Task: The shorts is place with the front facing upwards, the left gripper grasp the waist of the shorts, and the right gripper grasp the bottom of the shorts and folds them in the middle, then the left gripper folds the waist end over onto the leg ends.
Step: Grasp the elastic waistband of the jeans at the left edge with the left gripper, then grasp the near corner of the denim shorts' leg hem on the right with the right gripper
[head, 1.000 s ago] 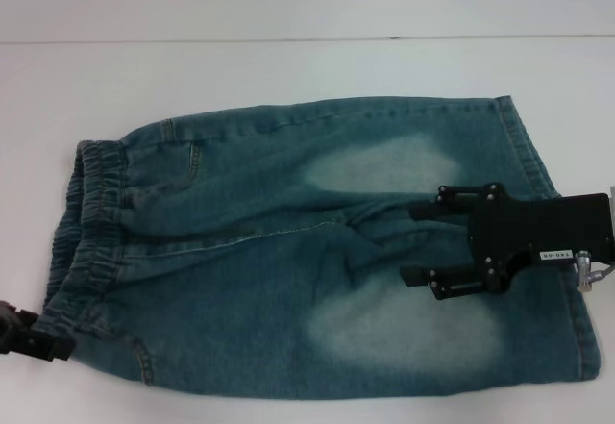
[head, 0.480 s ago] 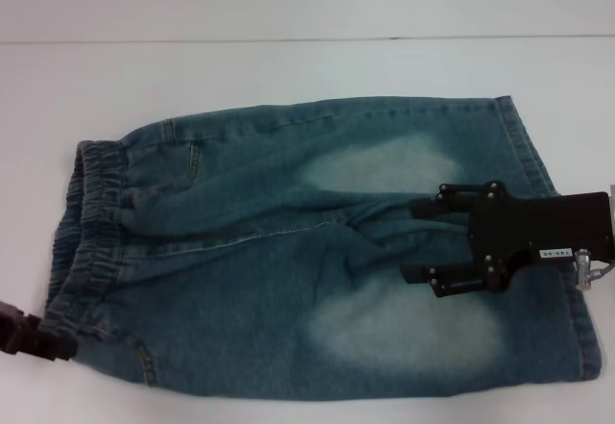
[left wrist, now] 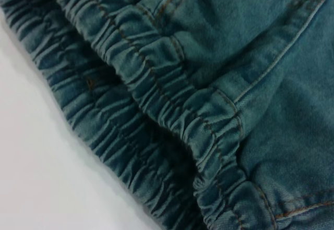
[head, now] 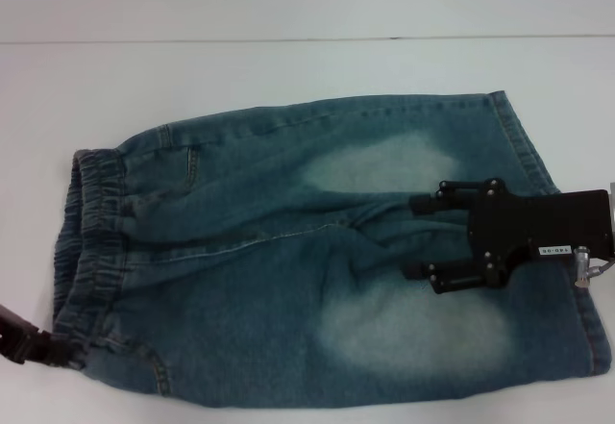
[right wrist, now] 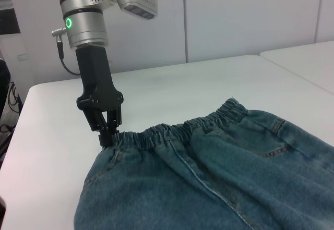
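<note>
Shorts [head: 288,261]: flat on white table [head: 288,68], front up. Left gripper [right wrist: 107,128]: jaws closing on waist [right wrist: 172,131] corner. Right gripper [head: 423,236]: jaws apart, over the thighs, short of the leg hems [head: 538,164]. Step: grasping. Next: right closes on hem.

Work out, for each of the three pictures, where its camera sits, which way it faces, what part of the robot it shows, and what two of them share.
Head view: from the robot's head, looking down on the shorts on the white table; shows the right pincer above the legs and the left pincer at the waist of the shorts.
Left wrist view: right above the waist of the shorts; no robot part shows.
Right wrist view: looks along the shorts toward the left pincer.
Shared: all show the waistband.
</note>
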`<control>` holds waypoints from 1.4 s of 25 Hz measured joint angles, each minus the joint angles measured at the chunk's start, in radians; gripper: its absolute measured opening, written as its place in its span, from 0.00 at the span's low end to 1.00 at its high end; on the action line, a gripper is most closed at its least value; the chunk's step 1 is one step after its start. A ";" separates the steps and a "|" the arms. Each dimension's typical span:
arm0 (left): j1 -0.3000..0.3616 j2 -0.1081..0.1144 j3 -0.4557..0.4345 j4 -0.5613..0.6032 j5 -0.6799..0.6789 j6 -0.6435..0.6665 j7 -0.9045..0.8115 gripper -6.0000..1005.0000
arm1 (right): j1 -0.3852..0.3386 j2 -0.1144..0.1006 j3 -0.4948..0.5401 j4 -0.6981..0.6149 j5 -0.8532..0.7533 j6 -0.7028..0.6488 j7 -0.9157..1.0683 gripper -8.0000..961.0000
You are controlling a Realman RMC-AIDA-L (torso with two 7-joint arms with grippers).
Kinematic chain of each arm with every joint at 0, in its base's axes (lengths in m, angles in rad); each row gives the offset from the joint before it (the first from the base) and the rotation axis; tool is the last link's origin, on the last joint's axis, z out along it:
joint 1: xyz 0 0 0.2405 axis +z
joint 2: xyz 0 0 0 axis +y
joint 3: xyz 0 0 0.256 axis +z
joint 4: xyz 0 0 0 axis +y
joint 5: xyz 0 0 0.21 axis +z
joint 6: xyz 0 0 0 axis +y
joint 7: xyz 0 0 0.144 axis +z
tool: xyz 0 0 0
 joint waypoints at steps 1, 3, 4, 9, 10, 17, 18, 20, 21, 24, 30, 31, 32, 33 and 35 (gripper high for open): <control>-0.002 0.000 -0.001 0.000 -0.001 0.000 -0.001 0.38 | 0.000 0.000 0.003 0.001 0.000 0.000 0.000 0.85; -0.005 -0.001 -0.002 -0.002 -0.002 -0.002 -0.004 0.28 | 0.000 0.001 0.007 0.002 0.000 0.000 0.000 0.85; -0.007 -0.002 -0.002 -0.003 -0.003 -0.002 -0.006 0.22 | -0.001 0.001 0.008 0.002 0.000 0.000 0.000 0.85; -0.017 -0.004 -0.004 -0.003 -0.003 -0.004 -0.012 0.16 | -0.006 0.002 0.009 0.001 0.000 0.000 0.004 0.84; -0.020 -0.005 -0.006 -0.002 -0.004 -0.004 -0.013 0.16 | -0.007 0.001 0.009 0.001 0.000 -0.001 0.005 0.84; -0.034 -0.007 -0.014 0.002 -0.005 -0.029 -0.043 0.13 | -0.026 -0.001 0.047 -0.048 -0.027 -0.034 0.097 0.84; -0.034 -0.005 -0.015 0.001 -0.005 -0.036 -0.049 0.13 | -0.032 -0.001 0.050 -0.067 -0.040 -0.033 0.130 0.84; -0.035 -0.001 -0.014 0.000 -0.006 -0.047 -0.058 0.11 | -0.044 -0.001 0.055 -0.114 -0.071 -0.032 0.197 0.84; -0.036 0.000 -0.014 0.000 -0.006 -0.051 -0.059 0.10 | -0.050 -0.002 0.060 -0.143 -0.094 -0.033 0.240 0.84; -0.037 0.001 -0.013 0.000 -0.004 -0.056 -0.059 0.08 | -0.056 -0.002 0.077 -0.216 -0.159 -0.062 0.378 0.84; -0.040 0.000 -0.010 0.003 -0.005 -0.059 -0.062 0.07 | -0.028 -0.005 0.108 -0.334 -0.291 -0.239 0.602 0.83; -0.040 0.000 -0.010 0.003 -0.006 -0.059 -0.062 0.07 | -0.023 -0.005 0.108 -0.346 -0.317 -0.255 0.633 0.83; -0.040 0.001 -0.011 0.002 -0.006 -0.059 -0.062 0.07 | -0.019 -0.005 0.109 -0.359 -0.349 -0.264 0.664 0.83; -0.040 0.001 -0.011 0.001 -0.005 -0.059 -0.062 0.07 | -0.014 -0.005 0.109 -0.368 -0.384 -0.267 0.692 0.83; -0.040 0.001 -0.010 0.000 -0.001 -0.059 -0.062 0.07 | -0.005 -0.005 0.113 -0.386 -0.461 -0.266 0.758 0.83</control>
